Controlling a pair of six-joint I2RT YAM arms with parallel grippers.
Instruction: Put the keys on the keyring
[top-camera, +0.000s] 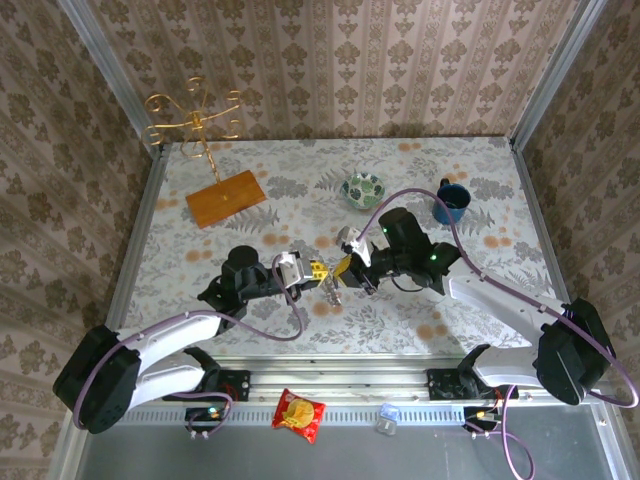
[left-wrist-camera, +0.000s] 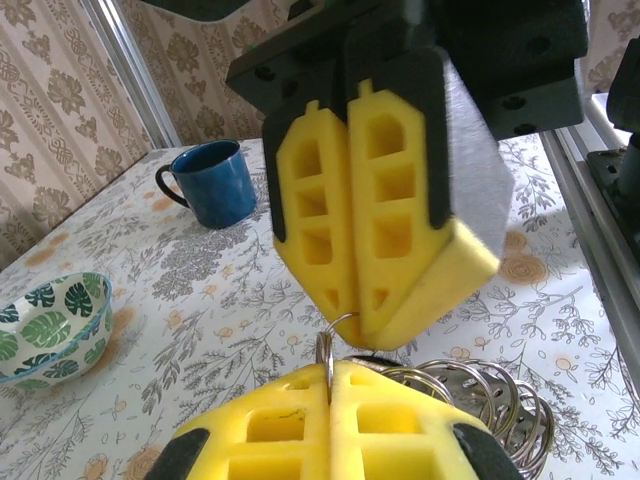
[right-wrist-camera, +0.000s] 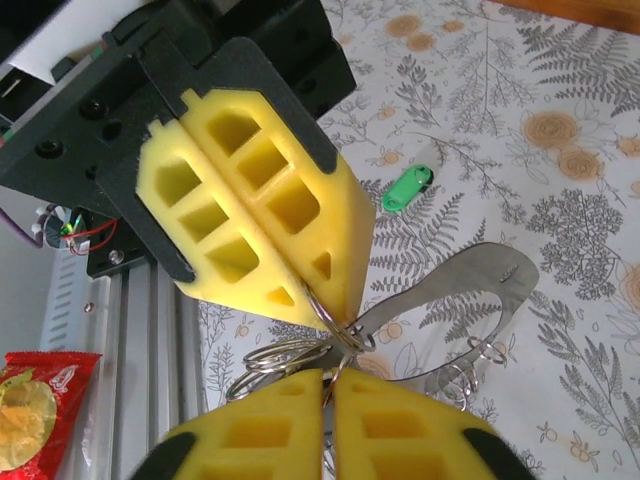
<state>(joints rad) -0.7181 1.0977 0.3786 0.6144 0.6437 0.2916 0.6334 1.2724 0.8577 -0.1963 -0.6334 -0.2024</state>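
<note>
The table (top-camera: 420, 160) is covered with a grey floral cloth with orange motifs. Directly on it, at the far left, lies a wooden board (top-camera: 226, 198) bearing a gold wire stand (top-camera: 193, 122). A leaf-patterned bowl (top-camera: 364, 189) sits far centre, with a blue mug (top-camera: 451, 203) near it on the right. A green-headed key (right-wrist-camera: 408, 188) lies flat mid-table. The keyring (right-wrist-camera: 490, 275) is held up in the grippers, clear of the cloth.

We count two arms' hands: one left hand (left-wrist-camera: 330, 388) and one right hand (right-wrist-camera: 331, 388). There is one green key (right-wrist-camera: 408, 187) and one keyring (right-wrist-camera: 482, 285), whose wire rings (left-wrist-camera: 480, 395) are too bunched to number. On the bench (top-camera: 300, 160) we count one bowl (top-camera: 364, 190) at one o'clock, one mug (top-camera: 450, 203) at two, and one gold stand (top-camera: 195, 125) and one wooden board (top-camera: 226, 198) at eleven. One snack packet (top-camera: 299, 414) sits at six.
</note>
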